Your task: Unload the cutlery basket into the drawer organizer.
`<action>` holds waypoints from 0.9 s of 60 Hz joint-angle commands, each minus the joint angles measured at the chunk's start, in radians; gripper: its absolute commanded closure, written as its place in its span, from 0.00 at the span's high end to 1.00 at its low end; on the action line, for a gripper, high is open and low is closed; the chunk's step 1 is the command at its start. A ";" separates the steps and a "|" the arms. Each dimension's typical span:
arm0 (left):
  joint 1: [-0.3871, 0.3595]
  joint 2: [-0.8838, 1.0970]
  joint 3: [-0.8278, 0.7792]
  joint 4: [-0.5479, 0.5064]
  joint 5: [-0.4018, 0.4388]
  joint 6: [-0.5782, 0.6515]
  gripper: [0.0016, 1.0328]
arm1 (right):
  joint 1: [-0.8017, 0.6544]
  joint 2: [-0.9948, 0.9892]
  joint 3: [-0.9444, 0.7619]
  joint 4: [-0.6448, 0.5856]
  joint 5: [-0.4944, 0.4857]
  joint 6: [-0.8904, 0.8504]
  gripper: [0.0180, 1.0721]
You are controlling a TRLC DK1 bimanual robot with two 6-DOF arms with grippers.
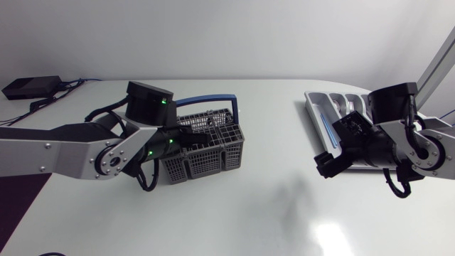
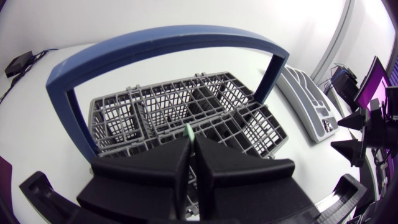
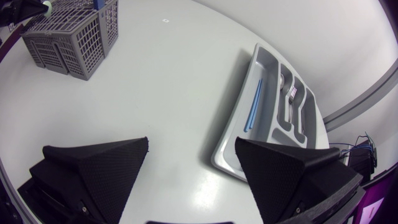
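Partway done, i'd guess; drawer organizer [image 1: 313, 108] at right of frame already holds blue utensil [image 3: 254, 106] plus fork [image 3: 292, 93]; cutlery basket [image 1: 213, 162] sits centre-left on desk [image 1: 270, 206]; left pincer [image 2: 191, 146] down inside it, pinching green-tipped piece [image 2: 188, 130]; right pincer [image 3: 191, 142] spread, empty, beside organizer; basket's blue handle [image 2: 168, 37] arches overhead, might snag lift-out
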 commanded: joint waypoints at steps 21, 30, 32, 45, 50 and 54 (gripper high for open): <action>0.014 -0.069 -0.032 0.010 0.059 -0.063 0.04 | 0.012 -0.016 -0.026 0.007 0.008 0.019 0.95; 0.019 -0.082 -0.029 0.010 0.065 -0.064 0.04 | 0.020 -0.022 -0.029 0.007 0.011 0.019 0.95; 0.019 -0.085 -0.029 0.009 0.069 -0.067 0.04 | 0.021 -0.023 -0.030 0.007 0.012 0.019 0.95; 0.021 -0.128 -0.038 0.010 0.088 -0.081 0.04 | 0.029 -0.026 -0.033 0.007 0.012 0.021 0.95; 0.021 -0.143 -0.038 0.006 0.089 -0.077 0.04 | 0.032 -0.034 -0.036 0.007 0.012 0.019 0.95; 0.021 -0.154 -0.038 0.004 0.089 -0.066 0.04 | 0.033 -0.036 -0.036 0.005 0.014 0.018 0.95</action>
